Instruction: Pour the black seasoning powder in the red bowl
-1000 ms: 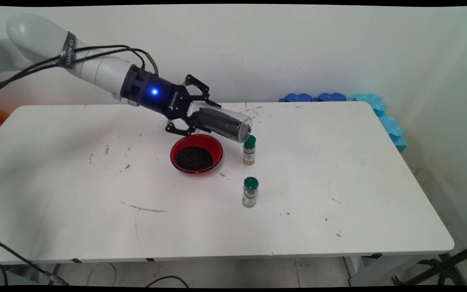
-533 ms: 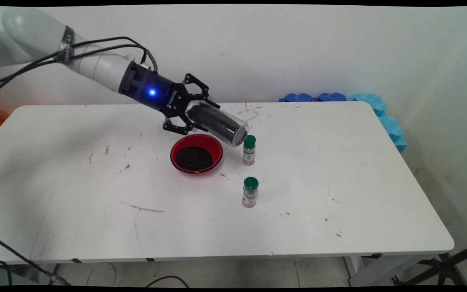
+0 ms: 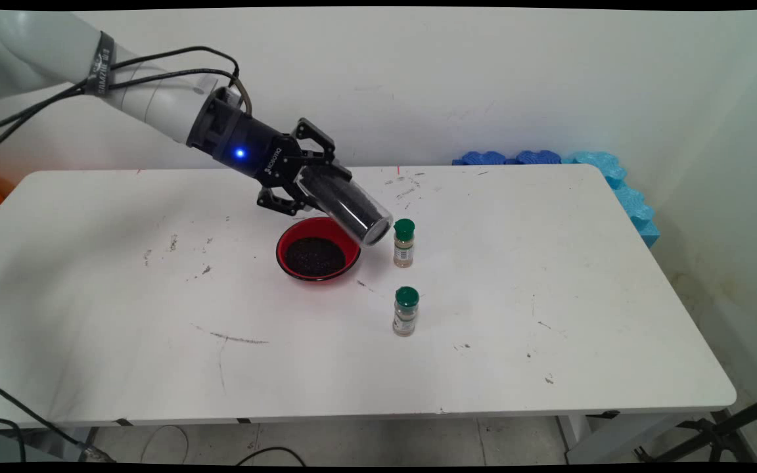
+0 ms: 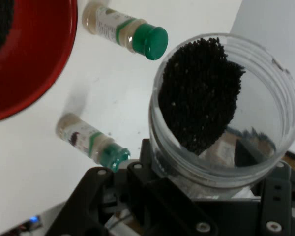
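Above the red bowl (image 3: 318,249), the claw (image 3: 316,190) grips a tilted clear jar (image 3: 350,209); the hand view shows its dark grains (image 4: 199,93).

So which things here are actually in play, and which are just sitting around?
In play:
- claw, shut on the clear jar of dark grains, tilted
- red bowl with dark grains, under the jar's mouth

Sitting around:
- two green-capped spice bottles, upright
- blue foam pieces

Legible only faintly — "ROBOTIQ" in white letters on the black gripper (image 3: 313,190) body. Lettering on the black strap (image 3: 98,64) around the arm and on the spice jar (image 3: 403,244) labels — too small to read.
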{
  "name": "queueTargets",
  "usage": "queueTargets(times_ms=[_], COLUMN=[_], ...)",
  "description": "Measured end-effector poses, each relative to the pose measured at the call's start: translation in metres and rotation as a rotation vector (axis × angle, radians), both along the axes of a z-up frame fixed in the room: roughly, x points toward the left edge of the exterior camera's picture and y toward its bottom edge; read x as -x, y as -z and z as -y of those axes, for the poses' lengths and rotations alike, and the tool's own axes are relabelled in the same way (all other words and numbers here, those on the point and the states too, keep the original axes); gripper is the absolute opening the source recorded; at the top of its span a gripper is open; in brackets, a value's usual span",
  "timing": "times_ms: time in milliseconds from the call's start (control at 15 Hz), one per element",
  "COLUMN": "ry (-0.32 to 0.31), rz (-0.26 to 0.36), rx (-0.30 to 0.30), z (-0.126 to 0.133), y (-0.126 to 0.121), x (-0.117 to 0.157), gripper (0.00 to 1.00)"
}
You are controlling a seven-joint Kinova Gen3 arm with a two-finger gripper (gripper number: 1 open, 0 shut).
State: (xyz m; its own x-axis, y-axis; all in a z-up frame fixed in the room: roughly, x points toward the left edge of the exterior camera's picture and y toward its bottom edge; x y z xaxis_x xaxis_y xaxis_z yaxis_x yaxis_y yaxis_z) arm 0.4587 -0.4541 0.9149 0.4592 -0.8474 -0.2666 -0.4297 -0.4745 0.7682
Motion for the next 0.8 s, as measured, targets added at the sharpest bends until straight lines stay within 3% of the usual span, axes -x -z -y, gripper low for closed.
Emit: queueTargets(times_ms=[467,800], ry=[0.168,0.334], rz=[0.142,0.266], rx=[0.236,0.445], z=[-0.003,-0.013], y=[-0.018,-0.037], x=[0.009,0.023], gripper=[0.0,0.0])
